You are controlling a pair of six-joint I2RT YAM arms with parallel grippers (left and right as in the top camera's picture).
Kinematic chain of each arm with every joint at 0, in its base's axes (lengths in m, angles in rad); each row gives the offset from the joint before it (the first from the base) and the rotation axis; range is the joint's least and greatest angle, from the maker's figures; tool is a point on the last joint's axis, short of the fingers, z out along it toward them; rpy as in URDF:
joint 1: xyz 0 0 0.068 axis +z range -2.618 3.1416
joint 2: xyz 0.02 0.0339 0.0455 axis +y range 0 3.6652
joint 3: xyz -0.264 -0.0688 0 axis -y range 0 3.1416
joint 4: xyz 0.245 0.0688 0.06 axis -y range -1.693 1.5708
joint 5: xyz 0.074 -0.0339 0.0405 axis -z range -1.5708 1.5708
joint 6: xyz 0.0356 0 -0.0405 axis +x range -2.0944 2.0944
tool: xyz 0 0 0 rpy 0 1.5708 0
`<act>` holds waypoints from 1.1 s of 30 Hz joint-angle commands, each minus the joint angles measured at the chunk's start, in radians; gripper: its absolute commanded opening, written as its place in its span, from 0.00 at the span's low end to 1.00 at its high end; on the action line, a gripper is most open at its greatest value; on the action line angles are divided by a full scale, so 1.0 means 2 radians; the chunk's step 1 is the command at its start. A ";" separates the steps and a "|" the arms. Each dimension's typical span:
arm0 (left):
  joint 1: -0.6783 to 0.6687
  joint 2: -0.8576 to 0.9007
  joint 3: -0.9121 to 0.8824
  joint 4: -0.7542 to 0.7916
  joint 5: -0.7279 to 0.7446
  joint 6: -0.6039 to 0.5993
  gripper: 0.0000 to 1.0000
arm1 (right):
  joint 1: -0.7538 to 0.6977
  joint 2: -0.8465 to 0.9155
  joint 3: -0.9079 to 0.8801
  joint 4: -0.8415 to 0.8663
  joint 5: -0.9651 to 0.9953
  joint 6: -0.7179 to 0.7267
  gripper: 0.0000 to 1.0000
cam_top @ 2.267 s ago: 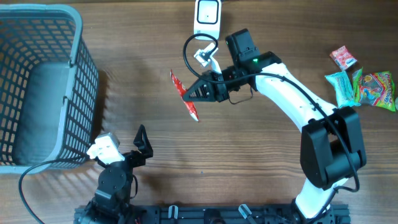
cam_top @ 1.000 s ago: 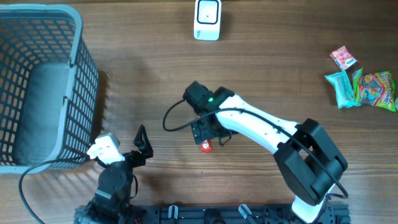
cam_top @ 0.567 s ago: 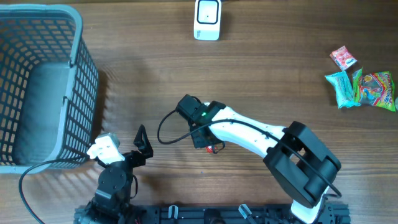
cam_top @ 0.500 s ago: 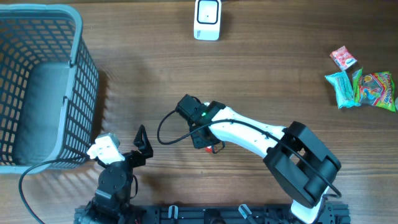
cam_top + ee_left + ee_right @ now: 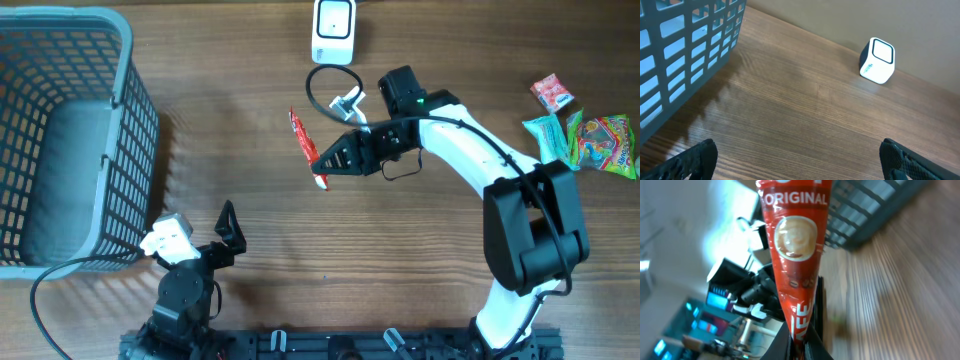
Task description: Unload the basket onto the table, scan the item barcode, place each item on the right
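right jaws clenched on the red coffee sachet (image 5: pixel 303 148), held off the worktop (image 5: pixel 220 130) near the scanner (image 5: pixel 333 31), left jaws released, idle; presenting step, next needs barcode side turned to scanner window

We take this for a mock shop checkout in a robot lab: a grey plastic mesh basket (image 5: pixel 128 45), a white box-shaped barcode scanner (image 5: pixel 333 30) and bright snack packets (image 5: pixel 590 135) share a wood-grain table (image 5: pixel 230 120) with a white-and-black robot arm (image 5: pixel 470 150).
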 commanded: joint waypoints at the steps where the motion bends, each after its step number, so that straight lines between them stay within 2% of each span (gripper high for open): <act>1: -0.002 -0.004 -0.002 0.002 -0.003 -0.003 1.00 | 0.009 -0.012 -0.005 0.005 -0.057 -0.143 0.04; 3: -0.002 -0.004 -0.002 0.002 -0.003 -0.003 1.00 | 0.011 -0.012 -0.005 0.008 -0.057 -0.215 0.04; 12: -0.002 -0.004 -0.002 0.002 -0.003 -0.003 1.00 | 0.014 -0.012 -0.005 0.033 -0.057 -0.308 0.04; 16: -0.002 -0.004 -0.002 0.002 -0.003 -0.003 1.00 | 0.014 -0.012 -0.005 0.179 -0.057 -0.299 0.04; 20: -0.002 -0.004 -0.002 0.002 -0.003 -0.003 1.00 | 0.011 -0.012 -0.005 0.382 -0.056 -0.160 0.04; 22: -0.002 -0.004 -0.002 0.002 -0.003 -0.003 1.00 | 0.011 -0.012 -0.005 0.442 -0.056 -0.120 0.05; 29: -0.002 -0.004 -0.002 0.002 -0.003 -0.003 1.00 | -0.002 -0.012 -0.005 0.424 -0.056 -0.087 0.04; 30: -0.002 -0.004 -0.002 0.002 -0.003 -0.003 1.00 | -0.011 -0.012 -0.005 0.413 -0.023 -0.027 0.04; 31: -0.002 -0.004 -0.002 0.002 -0.003 -0.003 1.00 | -0.017 -0.012 -0.005 0.405 0.047 0.065 0.04; 32: -0.002 -0.004 -0.002 0.002 -0.003 -0.003 1.00 | -0.020 -0.012 -0.005 0.374 0.187 0.194 0.04; 33: -0.002 -0.004 -0.002 0.002 -0.003 -0.003 1.00 | -0.020 -0.012 -0.005 0.336 0.330 0.288 0.04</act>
